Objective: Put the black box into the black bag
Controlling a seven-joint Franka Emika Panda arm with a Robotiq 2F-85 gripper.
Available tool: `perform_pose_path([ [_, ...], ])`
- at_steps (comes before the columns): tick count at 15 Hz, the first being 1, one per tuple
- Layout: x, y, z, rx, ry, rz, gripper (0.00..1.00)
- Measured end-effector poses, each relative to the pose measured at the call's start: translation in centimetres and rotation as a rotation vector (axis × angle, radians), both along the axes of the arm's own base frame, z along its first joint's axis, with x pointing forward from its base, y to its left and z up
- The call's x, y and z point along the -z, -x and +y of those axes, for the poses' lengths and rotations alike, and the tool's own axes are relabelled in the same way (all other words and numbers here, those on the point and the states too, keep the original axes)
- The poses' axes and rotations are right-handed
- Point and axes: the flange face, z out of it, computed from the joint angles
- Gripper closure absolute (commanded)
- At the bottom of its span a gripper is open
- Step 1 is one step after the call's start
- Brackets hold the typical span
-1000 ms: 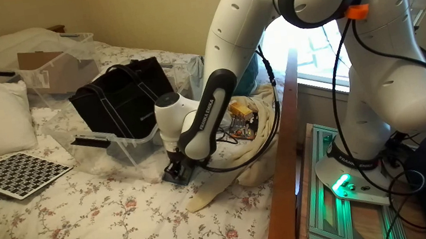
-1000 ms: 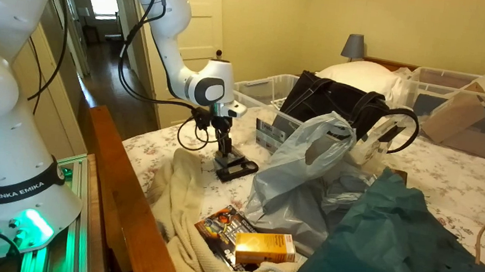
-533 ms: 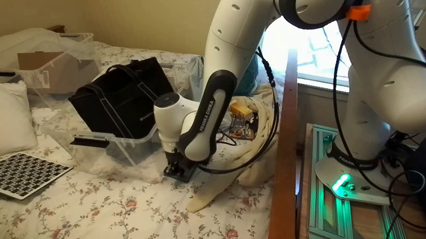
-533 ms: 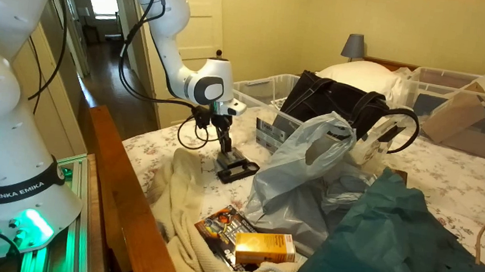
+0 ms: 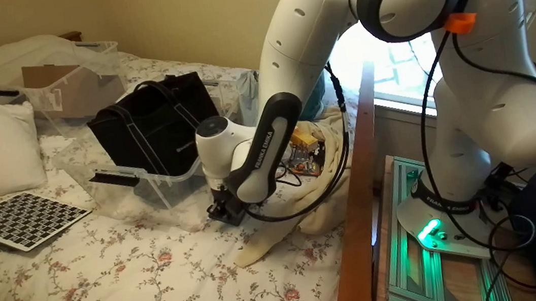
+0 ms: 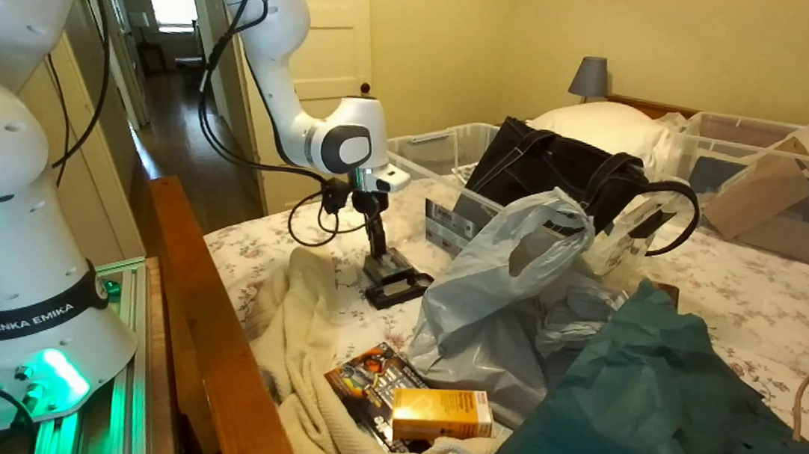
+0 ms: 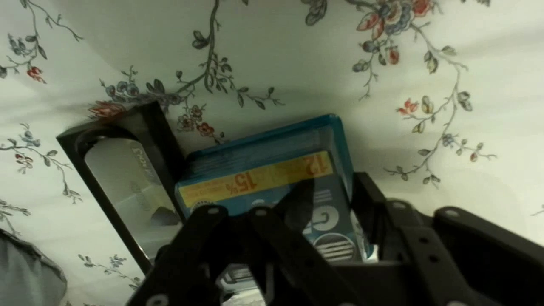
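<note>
The black box looks dark and flat in an exterior view [image 6: 392, 263]; in the wrist view it [image 7: 263, 172] shows teal edges, a yellow strip and pale markings. My gripper [image 7: 333, 193] is partly closed on its right part, one finger along its side, the other over its top face; the gripper [image 6: 376, 246] is low over the bed. A long black frame [image 7: 165, 140] with a clear window lies against the box. The black bag [image 5: 152, 126] leans in a clear plastic bin [image 5: 170, 185], handles up; it also shows in an exterior view [image 6: 546, 167].
A grey plastic bag [image 6: 494, 304] stands close beside the gripper. Nearby are a teal bag [image 6: 655, 419], a yellow box [image 6: 441, 415] and a cream blanket [image 6: 307, 292]. A checkered board [image 5: 23, 221] lies left of the bin. A wooden rail [image 5: 358, 221] edges the bed.
The gripper, box and black frame have shifted together slightly, up and right in an exterior view. The upper arm links have turned a little. The bag and bin have not moved.
</note>
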Motion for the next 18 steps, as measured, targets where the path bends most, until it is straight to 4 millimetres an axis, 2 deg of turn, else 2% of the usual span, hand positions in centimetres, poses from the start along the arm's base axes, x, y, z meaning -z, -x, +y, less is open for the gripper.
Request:
perform_pose_path([
  [5, -0.4, 1.6, -1.2, 0.132, 0.053, -0.014, 0.02],
  [12, 0.1, 3.4, -3.1, 0.260, 0.072, -0.033, 0.00],
  [18, 0.6, 3.1, -4.1, 0.353, -0.009, -0.047, 0.00],
])
